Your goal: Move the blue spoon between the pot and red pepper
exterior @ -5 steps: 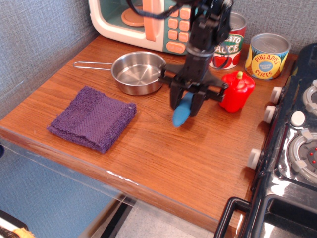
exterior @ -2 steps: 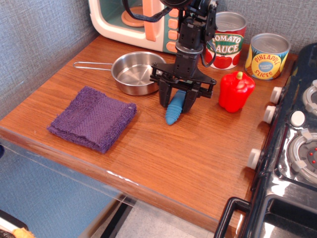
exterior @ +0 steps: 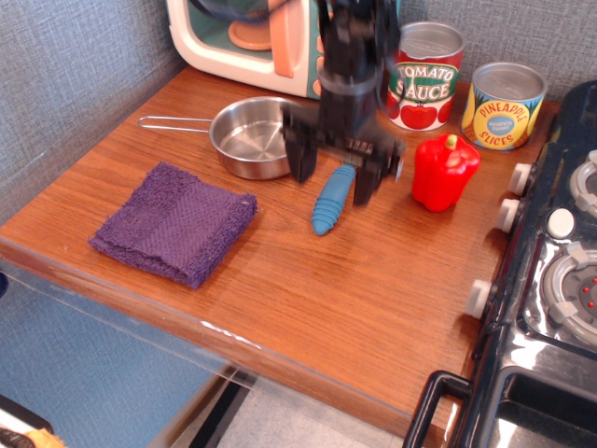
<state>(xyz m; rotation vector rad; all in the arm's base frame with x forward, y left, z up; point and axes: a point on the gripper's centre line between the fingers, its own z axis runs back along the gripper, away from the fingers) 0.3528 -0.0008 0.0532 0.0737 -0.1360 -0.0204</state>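
Observation:
The blue spoon (exterior: pixel 331 199) lies on the wooden table, its ribbed handle pointing toward the front, between the pot (exterior: pixel 256 136) on its left and the red pepper (exterior: pixel 444 172) on its right. My gripper (exterior: pixel 334 171) hangs just above the spoon's far end, blurred by motion. Its fingers (exterior: pixel 301 154) are spread wide, one on each side of the spoon, and hold nothing. The spoon's bowl end is hidden behind the gripper.
A folded purple cloth (exterior: pixel 174 222) lies at the front left. A toy microwave (exterior: pixel 266 35), a tomato sauce can (exterior: pixel 425 77) and a pineapple can (exterior: pixel 503 105) stand along the back. A toy stove (exterior: pixel 550 280) fills the right side.
The gripper carried the spoon slightly left and down, set it on the table, then opened its fingers and rose off it. The spoon now lies free.

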